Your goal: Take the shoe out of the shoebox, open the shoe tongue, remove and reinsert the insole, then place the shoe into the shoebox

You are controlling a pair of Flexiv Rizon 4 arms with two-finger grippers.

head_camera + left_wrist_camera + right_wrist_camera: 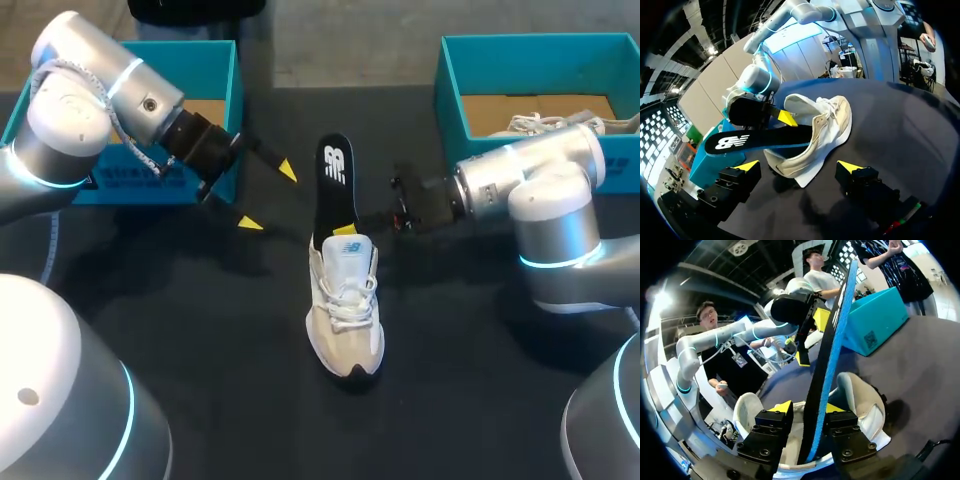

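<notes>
A cream sneaker lies on the dark table with its toe toward me. A black insole with a blue underside sticks out of its heel opening and runs away from me. My right gripper is at the shoe's collar. In the right wrist view the insole stands upright between the fingers of this gripper, with a gap on one side, so the gripper is open. My left gripper hangs wide open to the left of the insole and holds nothing. From the left wrist view, the shoe and insole lie ahead of that gripper.
A teal shoebox stands at the back left, behind my left arm. A second teal box at the back right holds another pale shoe. Bare dark tabletop lies to either side of the sneaker.
</notes>
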